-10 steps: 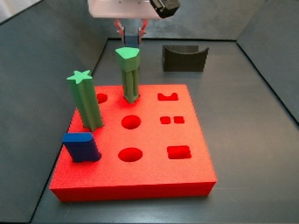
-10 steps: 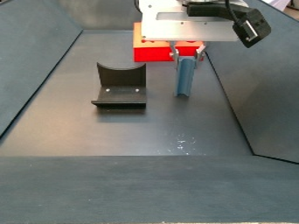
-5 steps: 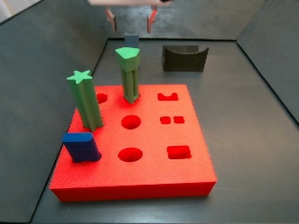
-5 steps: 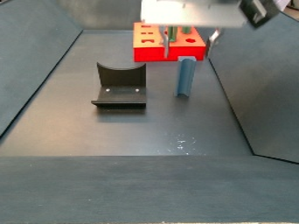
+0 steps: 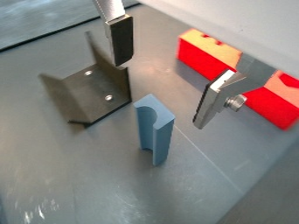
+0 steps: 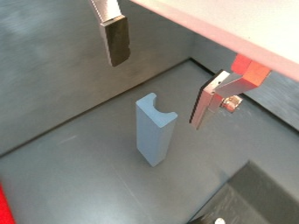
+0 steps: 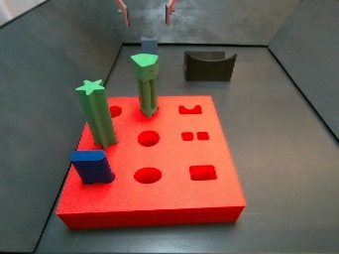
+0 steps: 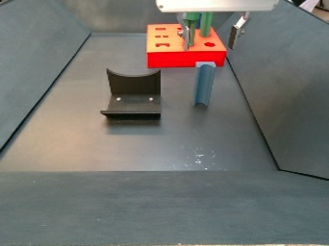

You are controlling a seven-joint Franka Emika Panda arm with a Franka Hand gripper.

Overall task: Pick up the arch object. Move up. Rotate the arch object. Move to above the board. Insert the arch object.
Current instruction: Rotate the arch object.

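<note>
The arch object (image 5: 155,131) is a slate-blue peg with a notched top, standing upright on the grey floor. It also shows in a wrist view (image 6: 153,131) and in both side views (image 7: 149,47) (image 8: 203,84). My gripper (image 5: 163,87) hangs above it, open and empty, with its fingers spread wide to either side and clear of the peg's top. It shows the same way in a wrist view (image 6: 159,92) and high up in both side views (image 7: 146,20) (image 8: 213,29). The red board (image 7: 172,198) lies flat beside the peg.
Two tall green pegs (image 7: 95,114) (image 7: 146,84) and a short bright-blue block (image 7: 91,166) stand in the board. The dark fixture (image 8: 131,94) stands on the floor near the arch object. Grey walls enclose the floor.
My gripper has risen straight up from around the arch object's top. The arch object has stayed standing on the floor.
</note>
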